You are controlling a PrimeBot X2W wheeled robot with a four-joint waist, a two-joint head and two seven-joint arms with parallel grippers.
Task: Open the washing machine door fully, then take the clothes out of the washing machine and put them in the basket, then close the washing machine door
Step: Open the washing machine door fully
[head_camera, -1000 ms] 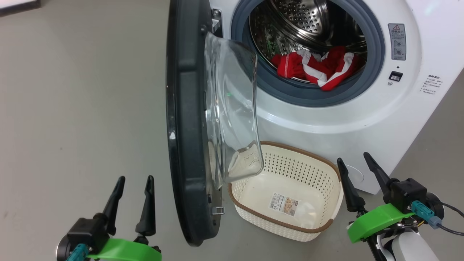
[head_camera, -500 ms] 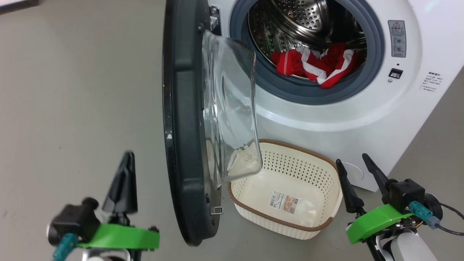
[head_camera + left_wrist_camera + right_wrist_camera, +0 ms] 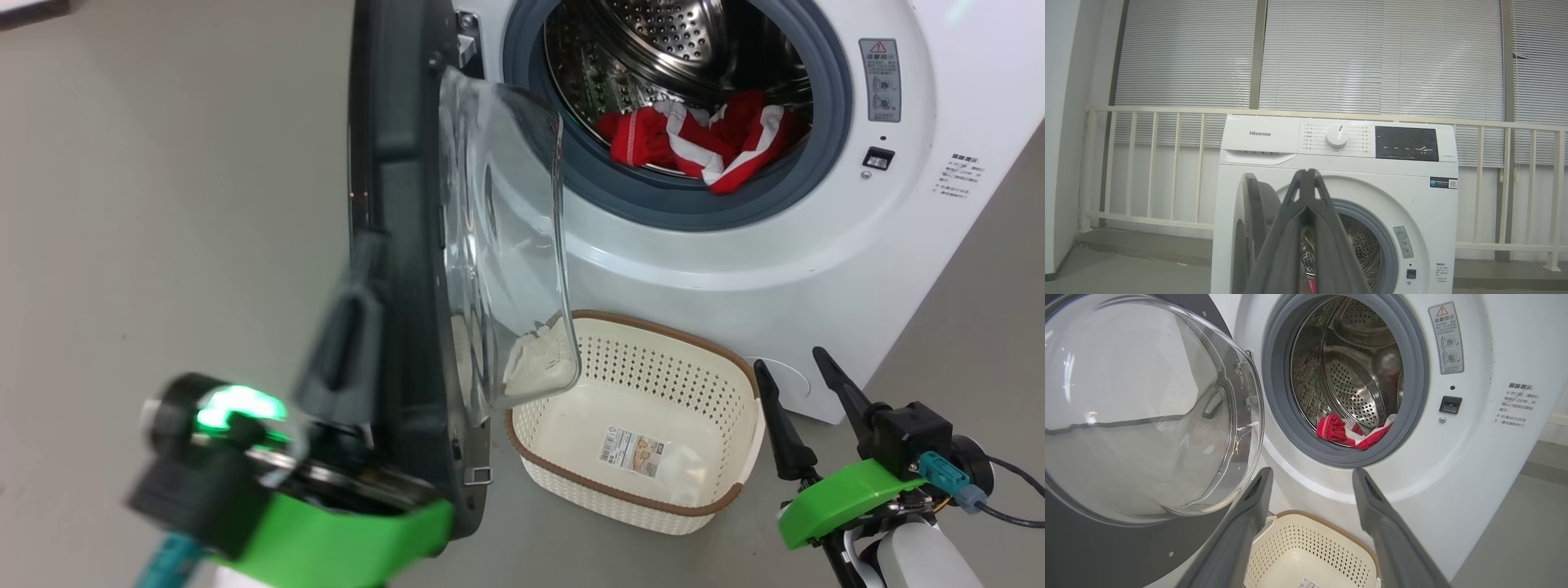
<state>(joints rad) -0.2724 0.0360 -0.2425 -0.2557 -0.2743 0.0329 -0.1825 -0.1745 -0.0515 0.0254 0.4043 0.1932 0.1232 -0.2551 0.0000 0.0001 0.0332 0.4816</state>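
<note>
Two dark fingers of the left gripper (image 3: 1307,179) meet at their tips with nothing between them. In the head view that gripper is blurred, low in front of the black rim of the door (image 3: 400,163). The right gripper (image 3: 789,366) hangs with its fingers apart and empty, just right of the basket (image 3: 629,505). The basket stands empty on the floor (image 3: 163,204), close before the washing machine (image 3: 735,269) and beside the open door. The red-and-white clothes (image 3: 694,145) lie at the front of the drum (image 3: 653,41).
</note>
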